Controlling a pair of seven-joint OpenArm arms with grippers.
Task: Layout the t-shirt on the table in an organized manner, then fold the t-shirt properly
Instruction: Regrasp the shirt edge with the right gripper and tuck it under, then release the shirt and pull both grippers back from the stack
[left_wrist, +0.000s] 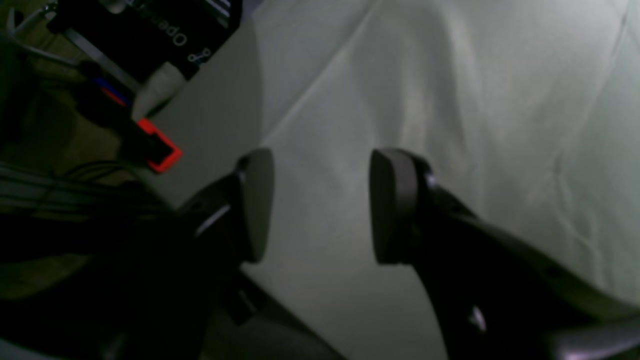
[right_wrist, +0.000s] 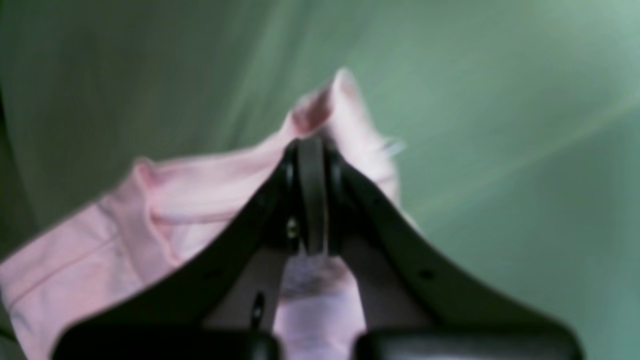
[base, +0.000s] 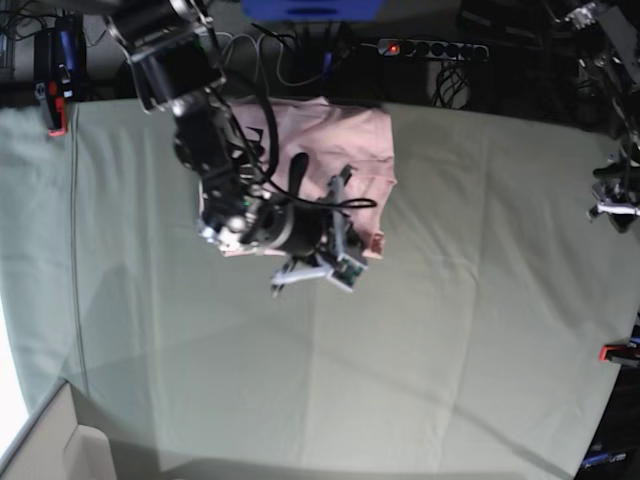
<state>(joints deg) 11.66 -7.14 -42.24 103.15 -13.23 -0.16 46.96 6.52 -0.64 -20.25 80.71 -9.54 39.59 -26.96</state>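
Observation:
The pale pink t-shirt (base: 335, 140) lies folded in a rough rectangle at the far middle of the grey-green table (base: 450, 350); its lettering is hidden. My right gripper (base: 362, 232) is at the shirt's near right edge. In the right wrist view this gripper (right_wrist: 312, 147) is shut on a raised fold of the t-shirt (right_wrist: 150, 210), above the table (right_wrist: 500, 150). My left gripper (left_wrist: 322, 205) is open and empty over bare table cloth (left_wrist: 450, 100), away from the shirt. In the base view the left arm (base: 615, 195) sits at the far right edge.
A red clamp (left_wrist: 160, 147) grips the table edge close to my left gripper. Other red clamps sit at the left (base: 55, 120) and right (base: 615, 352) edges. Cables and a power strip (base: 430, 47) lie behind the table.

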